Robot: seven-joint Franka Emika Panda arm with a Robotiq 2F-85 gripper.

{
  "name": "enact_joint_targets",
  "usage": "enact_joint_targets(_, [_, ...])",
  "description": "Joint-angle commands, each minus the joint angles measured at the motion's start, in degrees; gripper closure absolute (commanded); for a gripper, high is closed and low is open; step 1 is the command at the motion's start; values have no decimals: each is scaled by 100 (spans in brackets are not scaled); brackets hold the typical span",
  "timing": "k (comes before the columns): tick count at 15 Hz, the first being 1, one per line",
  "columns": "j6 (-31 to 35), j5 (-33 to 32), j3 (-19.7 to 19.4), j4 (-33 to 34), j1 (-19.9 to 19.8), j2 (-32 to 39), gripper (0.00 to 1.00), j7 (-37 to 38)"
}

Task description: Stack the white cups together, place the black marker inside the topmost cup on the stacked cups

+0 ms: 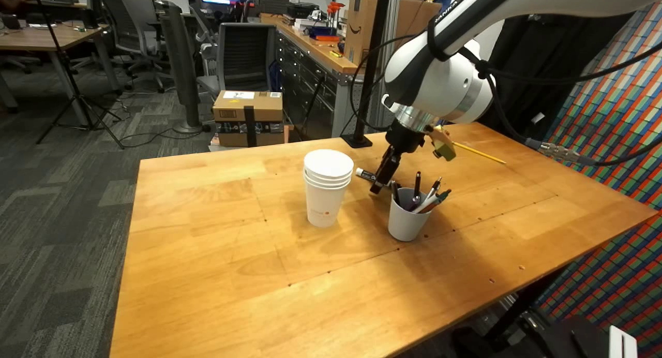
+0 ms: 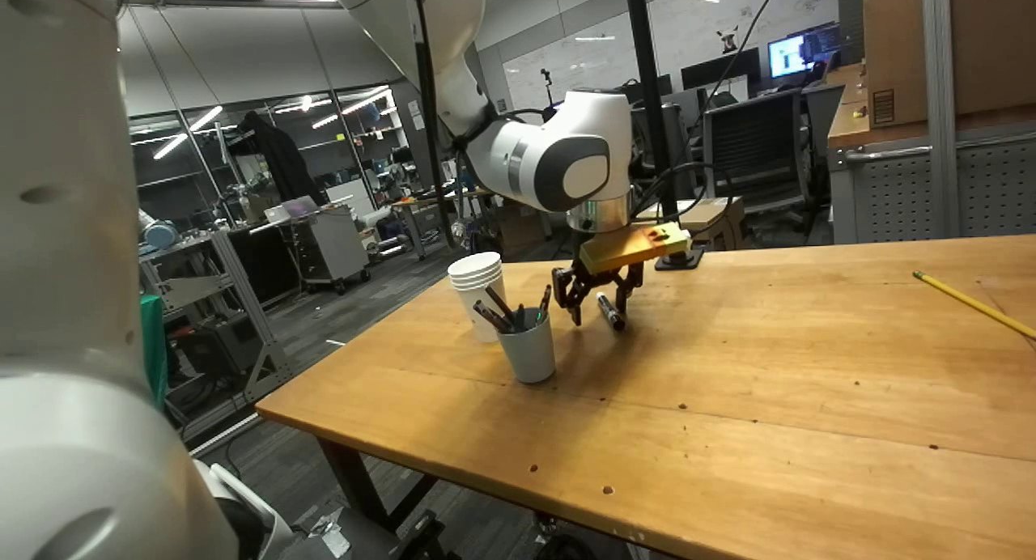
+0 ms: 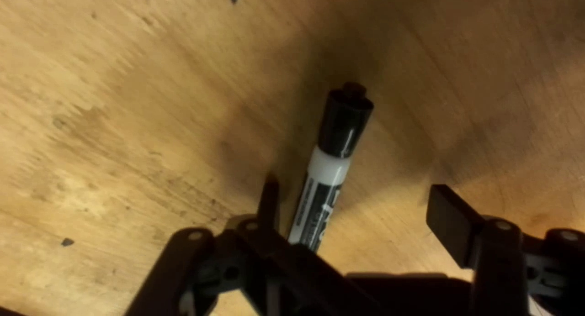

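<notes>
One stack of white cups is counted, exact number unclear; one black marker is spotted, one yellow pencil, one pen holder, its pens too bunched to tally!

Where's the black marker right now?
In the wrist view, the black marker lies on the table, between the jaws of the open pincer. In an exterior view, it's right of the stacked white cups, beyond the pen cup.
</notes>
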Motion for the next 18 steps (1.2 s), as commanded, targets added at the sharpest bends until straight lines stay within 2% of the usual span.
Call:
enact_joint_targets(1, [96,-69,136,126,-142,74,49,-79])
enact_joint_targets(7, [111,-112,121,151,-192,61,95,-108])
enact_joint_targets(10, [125,-127,111,143,-192,54,91,-80])
enact_joint_targets(18, [143,-169,137,274,-94,-76,91,198])
